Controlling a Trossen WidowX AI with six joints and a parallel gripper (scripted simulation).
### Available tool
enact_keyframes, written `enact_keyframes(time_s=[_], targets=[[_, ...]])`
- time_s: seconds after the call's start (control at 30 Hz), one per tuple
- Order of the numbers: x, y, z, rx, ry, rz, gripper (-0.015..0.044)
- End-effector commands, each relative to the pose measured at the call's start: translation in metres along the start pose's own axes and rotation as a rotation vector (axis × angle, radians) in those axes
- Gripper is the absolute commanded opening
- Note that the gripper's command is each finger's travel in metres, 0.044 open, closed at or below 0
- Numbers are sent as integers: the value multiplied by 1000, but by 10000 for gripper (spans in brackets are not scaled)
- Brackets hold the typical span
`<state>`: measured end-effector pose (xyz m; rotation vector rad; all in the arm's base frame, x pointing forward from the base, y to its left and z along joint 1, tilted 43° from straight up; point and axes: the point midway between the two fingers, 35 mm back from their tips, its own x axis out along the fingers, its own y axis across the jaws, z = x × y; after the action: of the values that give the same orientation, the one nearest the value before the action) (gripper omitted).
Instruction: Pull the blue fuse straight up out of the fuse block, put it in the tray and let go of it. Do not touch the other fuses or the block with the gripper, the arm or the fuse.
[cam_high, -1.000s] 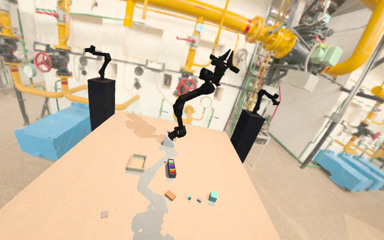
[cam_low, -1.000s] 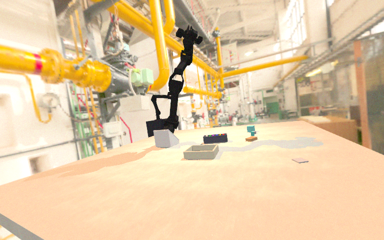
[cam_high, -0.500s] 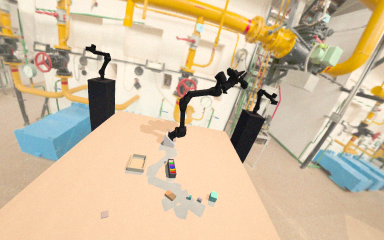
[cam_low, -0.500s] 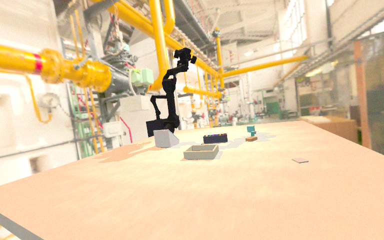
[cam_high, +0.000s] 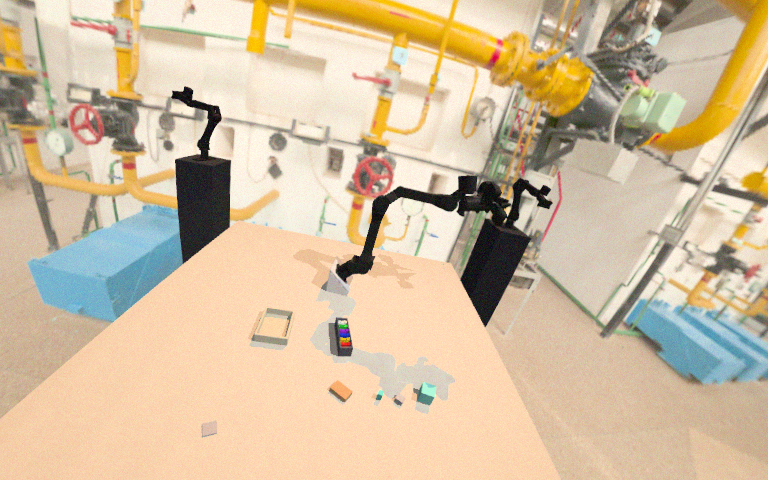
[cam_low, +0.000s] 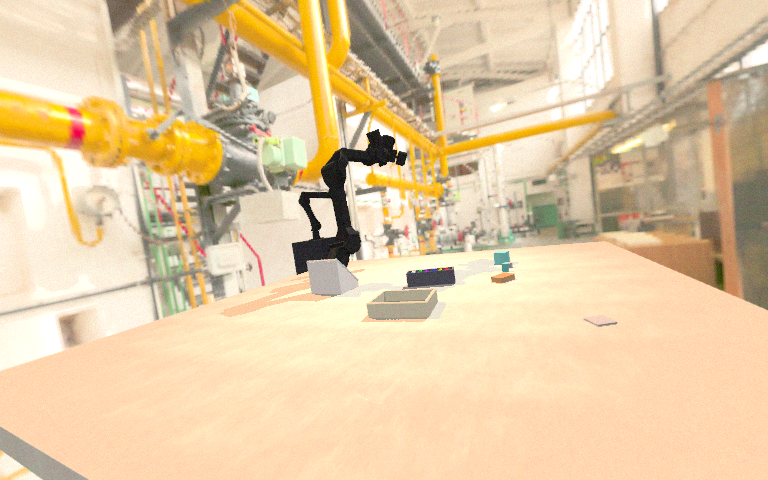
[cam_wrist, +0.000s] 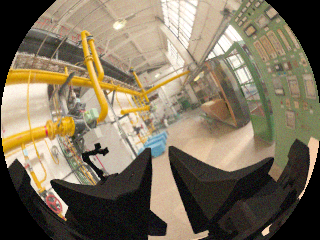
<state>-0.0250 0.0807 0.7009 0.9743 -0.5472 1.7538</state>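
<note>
The black fuse block lies in the middle of the table, with a row of coloured fuses in it. The blue fuse sits in the block near the middle of the row. The grey tray stands to the left of the block and holds nothing. My gripper is high in the air, far from the block and out past the table's far right side. Its fingers stand close together with nothing between them. The wrist view shows only the hall, not the table.
A grey wedge sits at the arm's base. An orange block, a teal cube, two tiny pieces and a grey tile lie nearer. Two black pedestals with small arms stand at the table's far corners.
</note>
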Motion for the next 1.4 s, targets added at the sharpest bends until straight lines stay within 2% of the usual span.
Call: enact_keyframes(time_s=[0.0,0.33,0.6,0.77,1.0,1.37], targets=[[8,-54,-41,-41,103,-158,73],[-12,-161,-95,-67,283,-458,73],[-66,-262,-133,17,423,-764,73],[-119,-319,-147,95,483,-976,73],[-211,-380,-156,230,527,-1278,73],[-355,-417,-144,458,466,-1668,73]])
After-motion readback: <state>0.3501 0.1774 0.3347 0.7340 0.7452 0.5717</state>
